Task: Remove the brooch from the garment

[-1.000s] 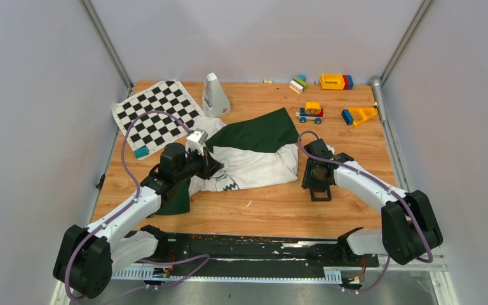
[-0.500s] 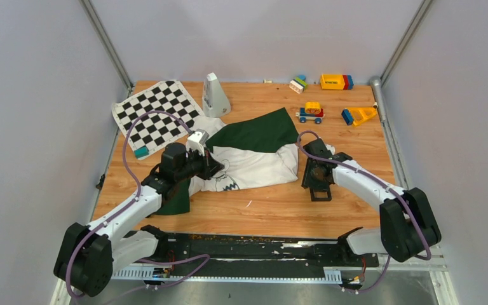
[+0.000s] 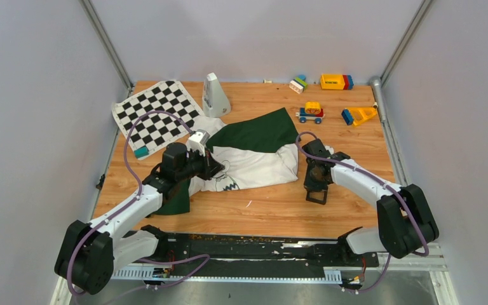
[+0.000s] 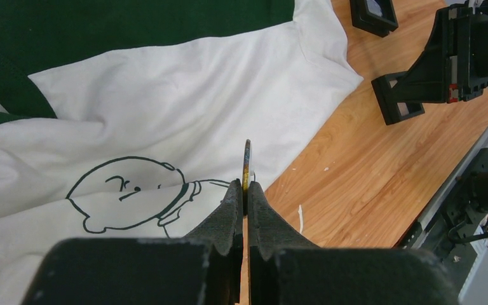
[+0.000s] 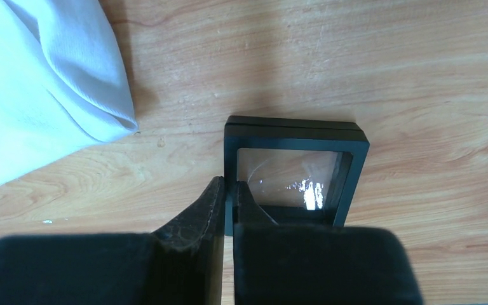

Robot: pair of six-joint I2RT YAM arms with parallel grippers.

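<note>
- Top external view: the white cotton garment (image 3: 260, 162) with long dark green sleeves lies crumpled on the wooden table (image 3: 260, 213). The left gripper (image 3: 215, 168) sits over the garment's left part, on the printed chest. The brooch cannot be made out here, because it is too small and lost among the black fingers.
- Same view: the right gripper (image 3: 317, 189) points down just right of the garment's hem, at a small black square tray (image 3: 318, 198). The fingers and the tray merge into one dark shape, so the grip cannot be read from above.
- Left wrist view: the left gripper's jaws are pressed together on the thin yellowish-gold metal brooch (image 4: 247, 159). It is seen edge-on as a narrow upright sliver standing out past the fingertips, so its face is not visible. It stands over the garment's white chest, just right of the black line-drawn cartoon (image 4: 133, 197). I cannot tell whether it touches the cloth.
- Right wrist view: the right gripper's jaws are clamped on the tray's near-left wall, one finger outside and one inside. The tray has a glossy clear window, and its nearest wall is partly hidden behind the fingers. A white fold of the garment lies to the upper left, apart from the tray.
</note>
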